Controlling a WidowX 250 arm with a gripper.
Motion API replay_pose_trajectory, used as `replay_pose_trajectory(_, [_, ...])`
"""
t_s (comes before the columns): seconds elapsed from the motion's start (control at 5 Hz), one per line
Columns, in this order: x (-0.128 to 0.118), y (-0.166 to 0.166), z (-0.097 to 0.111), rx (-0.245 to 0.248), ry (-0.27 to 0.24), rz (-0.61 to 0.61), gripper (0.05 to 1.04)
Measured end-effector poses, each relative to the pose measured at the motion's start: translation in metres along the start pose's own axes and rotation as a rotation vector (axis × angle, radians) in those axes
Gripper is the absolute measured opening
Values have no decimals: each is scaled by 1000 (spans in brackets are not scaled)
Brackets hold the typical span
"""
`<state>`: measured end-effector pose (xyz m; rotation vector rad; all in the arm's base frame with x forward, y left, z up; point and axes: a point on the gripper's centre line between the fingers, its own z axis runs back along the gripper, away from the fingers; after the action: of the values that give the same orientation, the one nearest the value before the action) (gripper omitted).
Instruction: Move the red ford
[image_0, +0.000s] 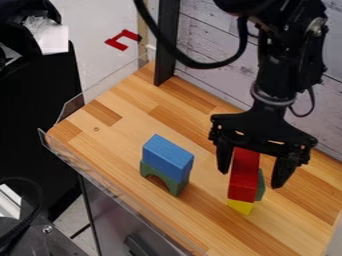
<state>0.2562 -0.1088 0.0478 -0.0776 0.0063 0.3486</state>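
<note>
Gripper (250, 179) hangs over the red block (244, 172), fingers wide apart, one on its 9 o'clock side and one on its 3 o'clock side, with more room at 3. I make out no grip on anything: the wood shows between the block and the 3 o'clock finger. I can't tell whether the 9 o'clock finger touches.

Taking 12 as the top of my view, the block sits at 4 o'clock from the centre of the table (107, 142). It is on top of a small stack, a yellow block (240, 207) poking out under its 6 o'clock end and a green block (260, 186) on its 3 o'clock side. Nothing here looks like a ford, so I take red block to be what I'm meant to move.

As I judge it, I'm lined up and little more: the grasp, the lift, the carry and the release are all left. Where it should go, my orders don't say. A blue block (167, 159) on a green arch (161, 181) stands well apart, between 9 and 10 o'clock from it.

The red block lies lengthwise, its long axis running nearly 12 to 6, leaning a touch towards 1 and 7. One end face looks out towards 6 o'clock.
</note>
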Motion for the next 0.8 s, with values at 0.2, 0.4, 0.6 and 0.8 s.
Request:
replay_pose_trajectory(0.2, [-2,1,-5,-20,7,55,948])
replay_pose_trajectory(0.4, [-2,4,-9,-20,-3,75,683])
replay_pose_trajectory(0.6, [-1,5,-9,-25,-7,84,571])
replay_pose_trajectory(0.8, [-1,7,-9,-22,-3,96,571])
